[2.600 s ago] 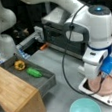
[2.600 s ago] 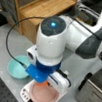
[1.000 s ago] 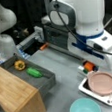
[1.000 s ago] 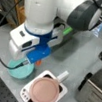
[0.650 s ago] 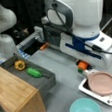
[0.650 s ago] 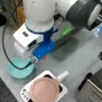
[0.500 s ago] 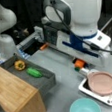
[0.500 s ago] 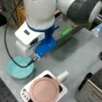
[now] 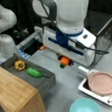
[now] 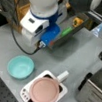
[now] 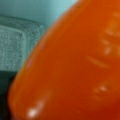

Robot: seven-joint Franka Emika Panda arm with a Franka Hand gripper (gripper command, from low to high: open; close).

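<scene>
Beneath the big white arm, in a front view, we found the gripper hanging above the grey table with its fingers closed on a carrot. The carrot was bright orange, rounded, with a small green stub at its lower left end; in the wrist view its glossy orange skin, marked with faint ridges, filled almost the whole picture. It was clear of the table, held in the air between the grey bin and the hotplate.

To the left of the gripper in that view lay the grey bin, holding a yellow pepper and, just beside it, a green vegetable. Nearer still on the left stood a wooden box, touching the bin's near wall. To the right we saw a white hotplate bearing a pink pan, its pale handle pointing left toward the carrot. A teal bowl sat near the hotplate at the near edge. In both front views the bowl and pan stood apart.
</scene>
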